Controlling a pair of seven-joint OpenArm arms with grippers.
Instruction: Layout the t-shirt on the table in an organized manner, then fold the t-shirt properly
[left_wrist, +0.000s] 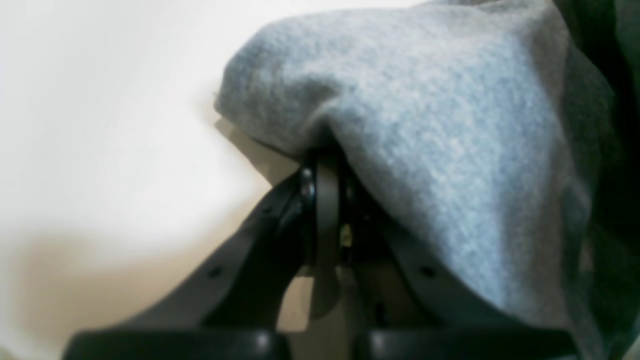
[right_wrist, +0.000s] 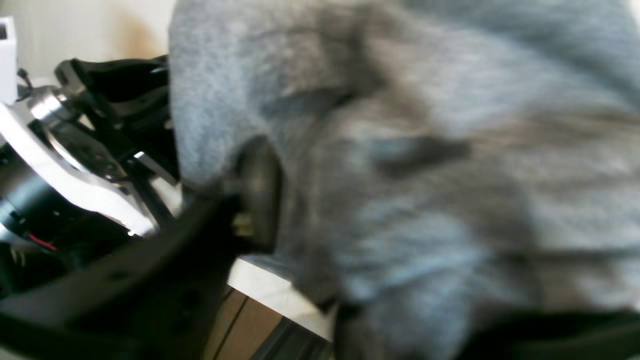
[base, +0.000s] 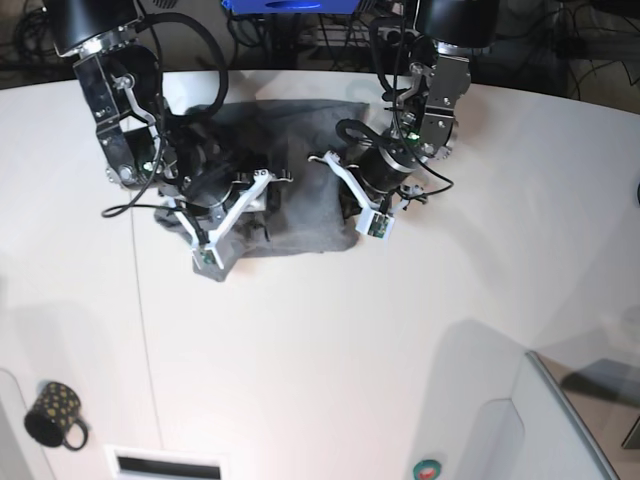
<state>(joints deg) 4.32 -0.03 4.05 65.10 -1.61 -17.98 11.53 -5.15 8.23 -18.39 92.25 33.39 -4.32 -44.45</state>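
The heather-grey t-shirt (base: 300, 185) lies bunched near the far edge of the white table (base: 330, 330), between both arms. My left gripper (left_wrist: 325, 160) is shut on a fold of the t-shirt (left_wrist: 425, 125), which drapes over its fingers; in the base view it sits at the shirt's right edge (base: 348, 208). The right wrist view is blurred. My right gripper (right_wrist: 330, 210) has one finger (right_wrist: 255, 195) swung off to the side, so the jaws stand apart. The t-shirt (right_wrist: 425, 150) covers the gap and the other finger. In the base view that gripper (base: 250, 210) is over the shirt's left part.
A small black dotted mug (base: 55, 412) stands near the front left corner. A thin dark seam (base: 140, 300) runs down the table's left side. A grey panel (base: 580, 420) sits at the front right, and a white slot (base: 165, 465) at the front edge.
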